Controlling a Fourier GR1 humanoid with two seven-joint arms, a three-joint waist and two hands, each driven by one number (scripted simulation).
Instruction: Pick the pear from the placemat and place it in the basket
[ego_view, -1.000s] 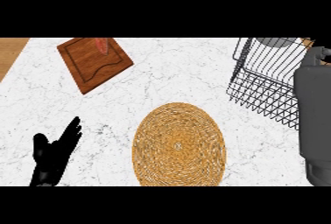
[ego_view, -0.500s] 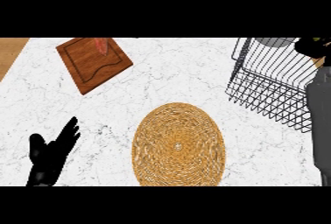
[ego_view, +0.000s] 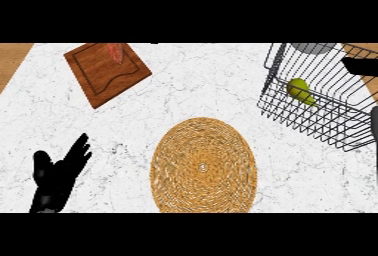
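The green pear (ego_view: 299, 92) lies inside the black wire basket (ego_view: 275, 100) at the upper right, near its left wall. The round woven placemat (ego_view: 203, 165) sits at the lower centre with nothing on it. My right hand (ego_view: 361, 65) shows only partly at the right edge, over the basket's far side, apart from the pear, with its fingers stretched out and holding nothing. My left hand (ego_view: 57, 173) rests open at the lower left on the counter, fingers pointing up.
A wooden cutting board (ego_view: 103, 75) with a reddish item (ego_view: 114, 52) on it lies at the upper left. A grey round object (ego_view: 314, 48) shows behind the basket. A wooden strip (ego_view: 11, 57) borders the marble counter on the left.
My right forearm has pulled away toward the right edge, uncovering the basket. The pear now shows lying inside it, free of the hand. The left hand has barely moved.
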